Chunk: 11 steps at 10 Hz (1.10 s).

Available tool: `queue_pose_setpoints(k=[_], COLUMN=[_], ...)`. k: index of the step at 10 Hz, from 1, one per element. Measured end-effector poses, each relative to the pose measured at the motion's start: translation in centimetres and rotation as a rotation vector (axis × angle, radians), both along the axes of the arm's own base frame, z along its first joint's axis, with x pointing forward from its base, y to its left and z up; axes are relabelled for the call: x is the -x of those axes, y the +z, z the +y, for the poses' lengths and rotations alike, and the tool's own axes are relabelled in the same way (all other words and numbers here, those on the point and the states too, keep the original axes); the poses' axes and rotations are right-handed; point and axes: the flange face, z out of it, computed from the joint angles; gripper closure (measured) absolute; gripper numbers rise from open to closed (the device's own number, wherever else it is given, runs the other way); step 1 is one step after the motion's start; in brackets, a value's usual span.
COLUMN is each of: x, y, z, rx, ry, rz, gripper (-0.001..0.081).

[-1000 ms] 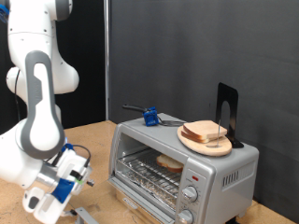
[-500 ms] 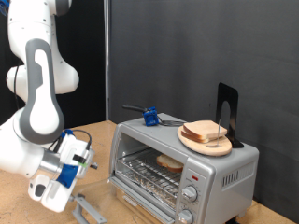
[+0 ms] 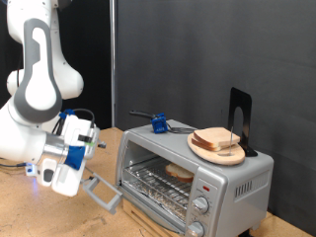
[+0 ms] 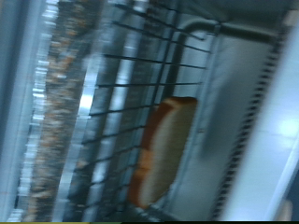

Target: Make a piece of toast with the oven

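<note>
The silver toaster oven (image 3: 235, 176) stands on the wooden table at the exterior view's right. Its glass door (image 3: 103, 193) hangs partly raised at its front. One piece of toast (image 3: 180, 171) lies on the wire rack inside. The wrist view shows that toast (image 4: 166, 149) on the rack (image 4: 121, 103), blurred. My gripper (image 3: 85, 178) is at the door's outer edge, to the exterior view's left of the oven. Its fingers do not show in the wrist view.
A round wooden plate (image 3: 201, 149) with more bread slices (image 3: 218, 140) sits on the oven's top. Behind it stands a black bracket (image 3: 240, 117), and a black-handled tool (image 3: 158, 123) with a blue block lies to the plate's left. Round knobs (image 3: 200, 205) are on the oven's front right.
My arm has risen from low near the table, and the oven door has swung up with it from lying flat to partly raised.
</note>
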Motion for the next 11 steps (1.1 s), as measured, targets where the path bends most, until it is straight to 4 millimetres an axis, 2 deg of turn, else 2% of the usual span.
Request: queue_pose_setpoints(k=[4,7,9,11], x=[-0.9,-0.8,0.4,1.7], y=[3.6,5.0,5.0,5.1], z=[5.2,8.4,8.1,5.8], rx=[-0.029,-0.007,0.013,0.044], ry=[0.033,0.057,0.055,0.020], rz=[-0.042,-0.020,0.021,0.064], gripper=[-0.0003,-0.0003,-0.0003,-0.0003])
